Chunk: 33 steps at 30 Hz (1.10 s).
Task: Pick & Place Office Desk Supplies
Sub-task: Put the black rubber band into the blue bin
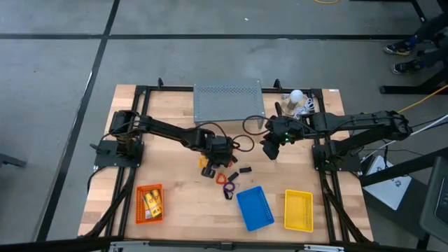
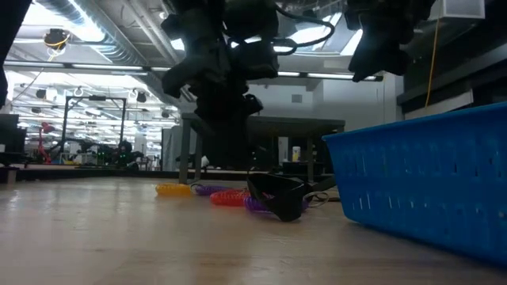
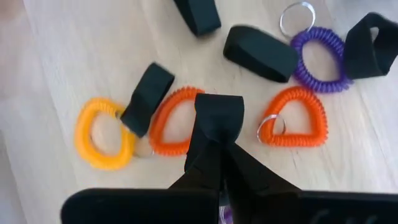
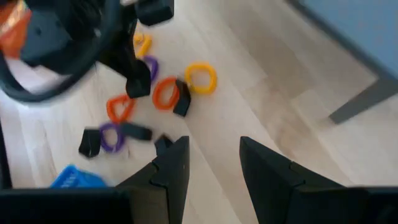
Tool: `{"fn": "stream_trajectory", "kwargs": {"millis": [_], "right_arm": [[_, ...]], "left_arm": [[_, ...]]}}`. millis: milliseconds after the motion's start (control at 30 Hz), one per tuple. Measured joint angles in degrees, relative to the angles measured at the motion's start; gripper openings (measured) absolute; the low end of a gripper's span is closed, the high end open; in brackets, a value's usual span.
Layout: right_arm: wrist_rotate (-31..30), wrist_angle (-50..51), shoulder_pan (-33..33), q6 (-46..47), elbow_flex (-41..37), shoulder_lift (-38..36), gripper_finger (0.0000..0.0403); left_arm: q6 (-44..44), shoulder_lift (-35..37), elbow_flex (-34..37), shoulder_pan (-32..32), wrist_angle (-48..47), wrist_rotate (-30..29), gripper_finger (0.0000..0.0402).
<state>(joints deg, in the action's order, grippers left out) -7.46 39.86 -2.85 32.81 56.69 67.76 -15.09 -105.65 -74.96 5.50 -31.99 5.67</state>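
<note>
Pinched between the left gripper's (image 3: pixel 214 140) fingers is a black clip (image 3: pixel 217 115), held above the scatter of supplies on the wooden table (image 1: pixel 175 203). Beneath it lie an orange coil loop (image 3: pixel 168 121), a yellow coil loop (image 3: pixel 102 134), a second orange loop (image 3: pixel 295 118), a purple loop (image 3: pixel 320 56) and more black clips (image 3: pixel 146 96). Right gripper (image 4: pixel 214 162) hangs with fingers spread apart, above bare wood near the grey perforated shelf (image 1: pixel 227 101). An orange basket (image 1: pixel 149 204), blue basket (image 1: pixel 255 208) and yellow basket (image 1: pixel 299 210) sit along the near edge.
</note>
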Motion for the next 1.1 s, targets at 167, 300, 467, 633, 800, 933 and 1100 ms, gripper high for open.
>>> {"fn": "stream_trajectory", "kwargs": {"millis": [167, 300, 467, 633, 800, 933, 1100], "right_arm": [[-0.68, -11.93, 0.67, -2.68, 0.00, -3.16, 0.0143], [-0.68, -19.69, 1.76, -4.98, 0.00, -9.16, 0.0143], [-1.08, -20.28, 2.16, -5.41, 0.00, -20.82, 0.0143], [-5.39, -20.39, 0.96, -3.71, 0.01, -31.34, 0.0143], [-8.65, -20.34, -0.36, -1.92, 0.00, -39.17, 0.0143], [-8.12, -19.75, -0.79, -2.18, 0.00, -42.53, 0.0143], [-2.74, -16.87, -0.79, -5.09, 0.00, -45.55, 0.0143]], "left_arm": [[5.51, 1.11, -0.48, 0.01, -1.93, 3.30, 0.0004], [7.73, 2.66, -0.48, 0.41, -3.47, 2.84, 0.0004], [10.52, 3.39, -0.37, -0.10, -3.98, 2.88, 0.0004], [13.33, 5.64, -0.41, -2.13, -0.22, 3.03, 0.0004], [18.23, 9.52, -0.41, -5.65, 5.67, 4.39, 0.0004], [21.37, 12.14, -0.44, -7.99, 10.05, 9.00, 0.0004], [29.94, 12.59, -0.44, -6.04, 25.93, 17.34, 0.0004]]}}
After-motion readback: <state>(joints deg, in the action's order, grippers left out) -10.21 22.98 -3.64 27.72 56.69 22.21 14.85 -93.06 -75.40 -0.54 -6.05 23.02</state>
